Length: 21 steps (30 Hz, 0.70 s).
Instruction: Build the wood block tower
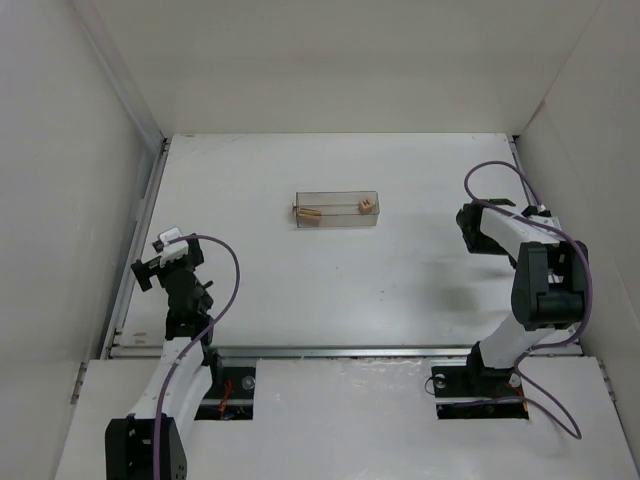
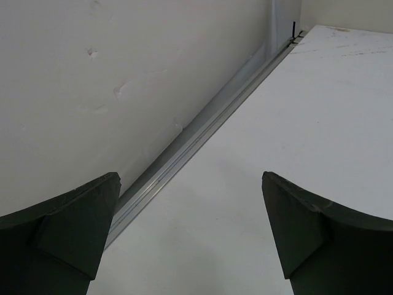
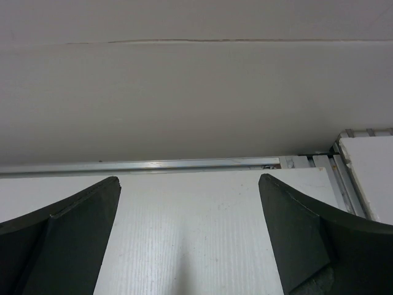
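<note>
The wood block tower [image 1: 367,206] stood near the middle of the white bench [image 1: 300,290], a tiny tan stub seen within the right end of a long clear plastic box [image 1: 338,209]. Some thin tan pieces [image 1: 310,213] lay at the box's left end. From above I could not tell how many blocks were stacked. The box walls enclosed the blocks on all sides in that view.

Both arms were well apart from the box, one on each side. The left gripper [image 1: 145,270] hung near the left edge of the bench, with a purple cable [image 1: 232,268] looping off its wrist. In its own camera the left gripper [image 2: 190,178] was spread wide with nothing between the dark fingers [image 2: 73,227]. Past them were only bare bench, an aluminium rail [image 2: 202,129] running diagonally, and the side wall [image 2: 110,74].

The right gripper [image 1: 467,225] sat near the right side, its arm folded back and trailing another purple cable [image 1: 500,168]. In its wrist view the right gripper [image 3: 189,179] was likewise released and empty. It faced a plain wall [image 3: 196,92] with a rail [image 3: 153,165] along the foot and a corner joint at the far right. Neither wrist camera caught the box or the blocks.
</note>
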Tool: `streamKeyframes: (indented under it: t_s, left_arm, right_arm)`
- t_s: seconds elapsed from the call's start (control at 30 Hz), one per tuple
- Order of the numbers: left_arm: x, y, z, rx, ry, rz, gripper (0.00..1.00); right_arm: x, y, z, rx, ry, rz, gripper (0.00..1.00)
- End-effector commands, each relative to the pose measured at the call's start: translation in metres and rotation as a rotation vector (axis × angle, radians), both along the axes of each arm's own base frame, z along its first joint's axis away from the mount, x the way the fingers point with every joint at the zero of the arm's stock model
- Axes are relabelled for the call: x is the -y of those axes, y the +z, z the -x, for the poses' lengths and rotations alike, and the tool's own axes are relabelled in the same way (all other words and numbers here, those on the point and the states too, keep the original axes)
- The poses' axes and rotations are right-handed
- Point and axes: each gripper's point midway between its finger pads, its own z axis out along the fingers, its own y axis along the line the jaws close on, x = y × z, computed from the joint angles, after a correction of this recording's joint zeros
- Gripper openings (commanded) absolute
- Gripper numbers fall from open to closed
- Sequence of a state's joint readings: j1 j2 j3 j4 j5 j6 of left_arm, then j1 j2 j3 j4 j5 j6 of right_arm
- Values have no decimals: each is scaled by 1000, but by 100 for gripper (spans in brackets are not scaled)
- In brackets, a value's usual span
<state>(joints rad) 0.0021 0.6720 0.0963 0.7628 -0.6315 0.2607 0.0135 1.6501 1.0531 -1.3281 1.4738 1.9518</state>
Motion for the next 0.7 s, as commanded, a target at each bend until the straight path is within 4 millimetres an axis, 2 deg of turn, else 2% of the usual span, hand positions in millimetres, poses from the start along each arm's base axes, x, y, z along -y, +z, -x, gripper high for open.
streamKeyframes:
  t_s: [0.0,0.13,0.23,0.27,0.3,0.33,0.37,0.4,0.43,0.47,0.5,0.53,0.57,0.6,0.63,0.67]
  left_arm:
    - [0,34,-4,117,-1,7,99]
    - [0,34,-4,117,-1,7,99]
    - [3,31,-7,89,-26,-13,99]
    - [5,37,-11,72,-45,-27,99]
    - [16,44,-20,45,-127,-49,99]
    - [22,54,-24,12,-172,-86,99]
    - [40,74,-36,-26,-302,-128,99]
    - [39,83,-37,-70,-302,-162,99]
    - [61,95,-48,-98,-445,-210,99]
    - [71,91,-51,-175,-515,-205,99]
    - [81,136,-56,-126,-569,-222,99]
    - [106,128,-71,-197,-722,-200,99]
    - [119,130,-77,-248,-804,-187,99]
    - [130,145,-75,-320,-877,-161,99]
    - [145,120,-90,-441,-962,-106,99]
    - [161,115,-94,-497,-1042,-67,99]
  right_arm:
    - [7,28,-8,-24,40,119,100]
    - [7,28,-8,-24,40,119,100]
    - [7,43,-11,-110,41,120,100]
    - [4,62,-23,-107,55,138,100]
    - [5,74,-28,-220,61,177,100]
    - [1,86,-37,-233,72,192,100]
    - [-5,104,-52,-236,80,181,100]
    - [-9,119,-60,-174,87,180,100]
    - [-16,116,-67,-206,108,94,100]
    - [-28,119,-78,-203,145,29,100]
    - [-38,140,-96,-130,182,-40,100]
    - [-53,124,-109,-343,301,-154,100]
    - [-69,128,-148,-262,424,-192,100]
    - [-91,117,-169,-316,572,-225,100]
    - [-107,117,-183,-327,725,-260,100]
    - [-153,112,-212,-333,1040,-318,100]
